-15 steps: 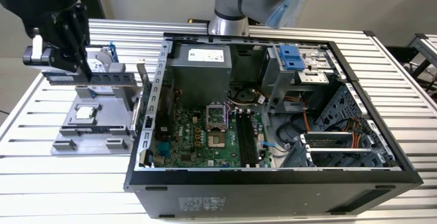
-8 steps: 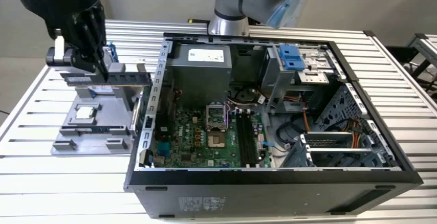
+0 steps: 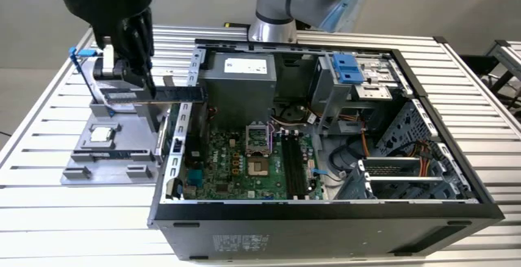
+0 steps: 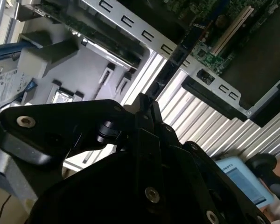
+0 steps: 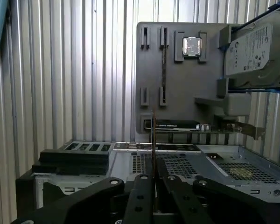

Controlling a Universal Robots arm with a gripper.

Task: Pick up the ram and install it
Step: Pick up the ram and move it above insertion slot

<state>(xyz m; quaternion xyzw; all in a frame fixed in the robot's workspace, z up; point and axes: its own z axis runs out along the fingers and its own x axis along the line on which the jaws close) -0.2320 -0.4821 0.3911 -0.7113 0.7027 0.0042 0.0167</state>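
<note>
A: Where is the ram?

B: Look at ten o'clock in the exterior view. The black gripper (image 3: 140,89) is closed tight on the ram (image 3: 175,95). The ram is held level on its long edge in the air and crosses the edge of the computer case (image 3: 326,224), with its free end pointing to three o'clock.

A: Is it in the board?

B: No. The long black slots (image 3: 293,164) on the green board (image 3: 219,169) are near five o'clock, well apart from it.

A: What is at nine o'clock?

B: A grey tray (image 3: 89,169) on the bench (image 3: 49,206), with a small square chip (image 3: 102,134) in it.

A: Can you read any words?

B: Not really. A white label (image 3: 245,66) is on the grey power box (image 3: 236,93) at twelve o'clock, but its print is too small. In the first wrist view the hard drive (image 5: 252,46) has a big label full of tiny print. A dark card (image 5: 172,125) in the tray has a small label too.

A: What is hard to see?

B: In the first wrist view the ram (image 5: 153,135) is turned edge-on. It shows as a thin line between the closed fingers of the gripper (image 5: 153,176), and its flat sides are turned away. In the second wrist view the black body of the gripper (image 4: 144,105) covers a lot, and the ram (image 4: 165,70) sticks out as a dark bar. In the exterior view the gripper hides one end of the ram. The arm (image 3: 285,5) is cut off at twelve o'clock.
</note>
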